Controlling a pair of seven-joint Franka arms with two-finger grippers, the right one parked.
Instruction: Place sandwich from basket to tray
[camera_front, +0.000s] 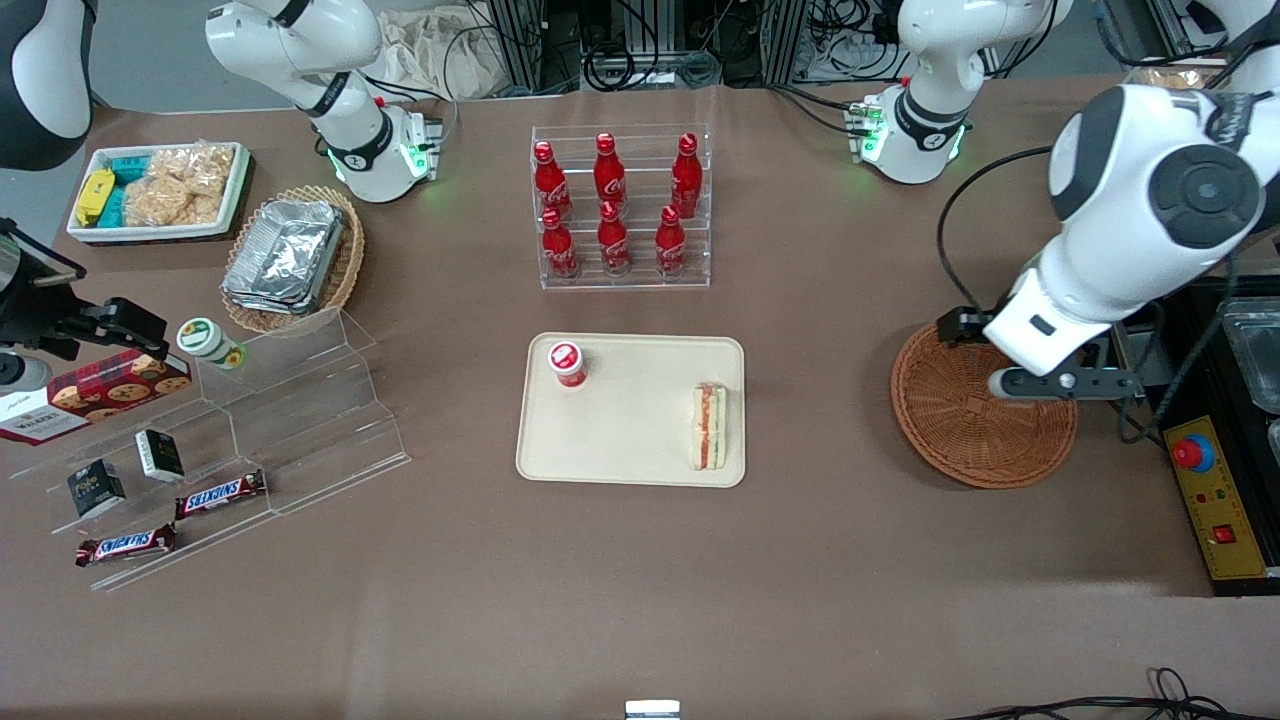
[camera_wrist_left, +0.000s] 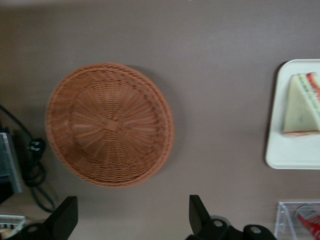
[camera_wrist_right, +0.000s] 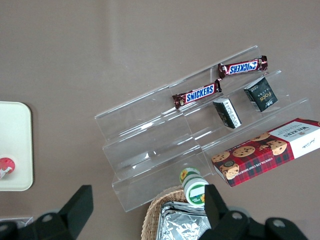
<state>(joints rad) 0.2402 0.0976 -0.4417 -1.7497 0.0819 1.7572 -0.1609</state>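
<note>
On the tray (camera_front: 630, 470), along the short edge nearest my end of the table, the sandwich (camera_front: 710, 427) lies on its side with its red and green filling showing. It sits close to the tray's rim, so the job looks done to me. The main risk now is my own arm: if I swing low toward the tray while pulling back, I could nudge the sandwich over that low rim, or bump the red-capped cup (camera_front: 567, 363) at the tray's corner toward the parked arm.

Farther toward my end of the table, the basket (camera_front: 975, 420) holds nothing. My gripper (camera_wrist_left: 131, 216) hangs above it with fingers spread wide and nothing between them. A sloppy retreat could also catch the basket's rim and drag it toward the table's edge.

My wrist camera shows the basket's woven floor fully bare, which my arm partly hides from the front. The front view alone shows the whole tray, the cup, and the bottle rack (camera_front: 620, 208) farther back.
</note>
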